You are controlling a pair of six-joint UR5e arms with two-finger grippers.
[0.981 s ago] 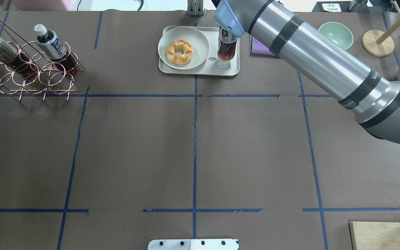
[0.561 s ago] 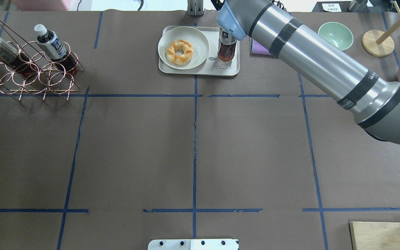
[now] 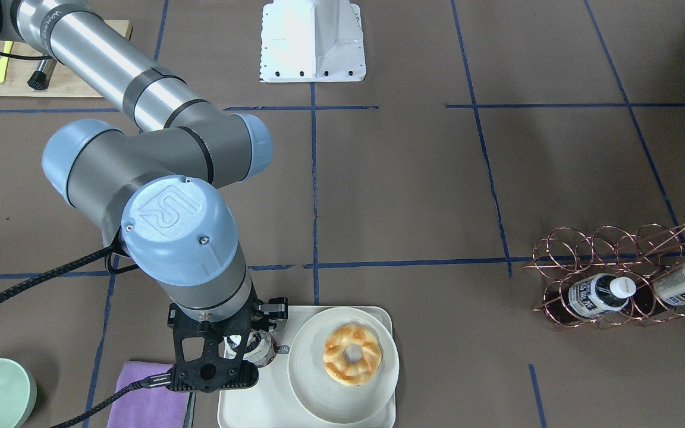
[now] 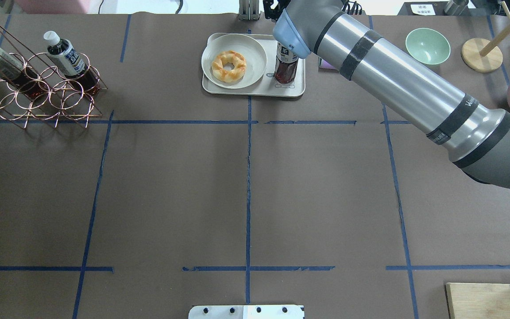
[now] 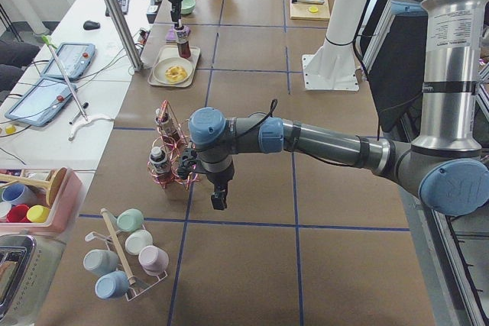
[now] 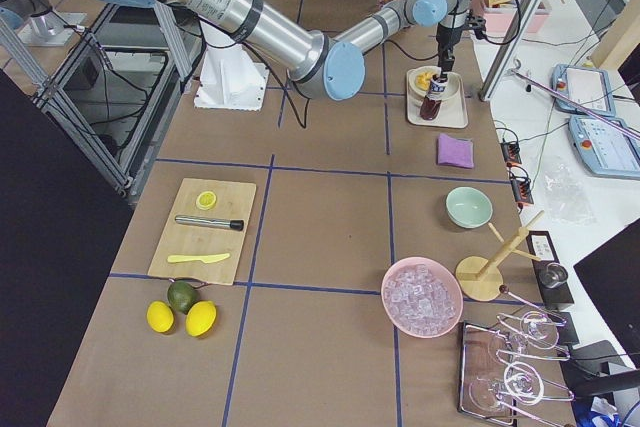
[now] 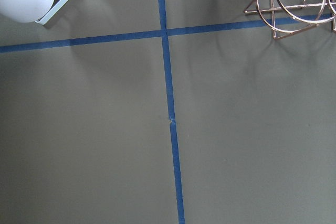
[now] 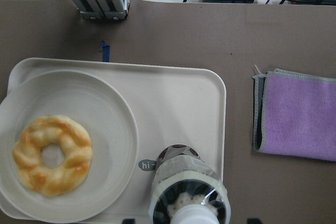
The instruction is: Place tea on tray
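- Far off to the left of the working hand, a copper wire rack (image 4: 38, 95) is shown with two like bottles (image 4: 67, 57) lying in it.
- The left gripper (image 5: 219, 198) is seen over bare table beside that rack, well apart from the tray. No fingers appear in its wrist view, so it cannot be told whether it is open or closed.
- Just to the left of the right gripper (image 3: 254, 345), a round plate (image 4: 255, 48) bearing a doughnut (image 4: 229, 66) is carried on the tray (image 4: 259, 91) and fills the tray's left part.
- Directly beneath the right gripper, the tea (image 4: 285, 68) is seen upright. Its base appears to rest on the bare right part of the tray, over the bear drawing and just beside the plate.
- The right gripper is held over the bottle's cap. Its fingertips are hidden by the wrist and the frame edge, so it cannot be told whether the bottle is gripped or let go.
- To the right of the hand, a purple cloth (image 8: 299, 114) is laid on the table beside the tray, not on it.
- The placement is judged to be all but done. What is left is the release, if it is not yet made, and a straight lift clear of the cap.
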